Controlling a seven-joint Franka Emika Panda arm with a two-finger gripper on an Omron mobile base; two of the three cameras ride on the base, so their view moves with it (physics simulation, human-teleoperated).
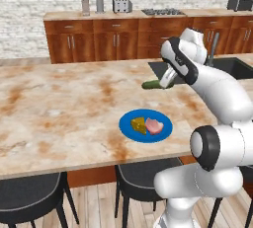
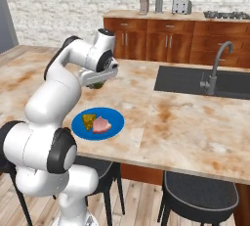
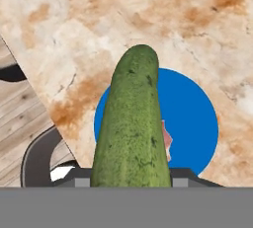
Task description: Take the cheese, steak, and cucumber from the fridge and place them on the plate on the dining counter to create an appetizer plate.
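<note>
gripper [image 1: 167,81] part closed, clamped on cucumber [image 1: 154,85], which sticks out past the jaws, held in air above dining counter [image 1: 59,103]; blue plate [image 1: 129,128] below and ahead of jaws, carrying cheese [image 1: 139,125] and steak [image 1: 154,126] side by side

The white arm [image 1: 217,94] rises from its base, bends at the elbow and reaches forward over the counter [image 1: 59,103]. Its gripper [image 1: 165,81] points down, jaws clamped on a cucumber [image 1: 153,85] held level.
</note>
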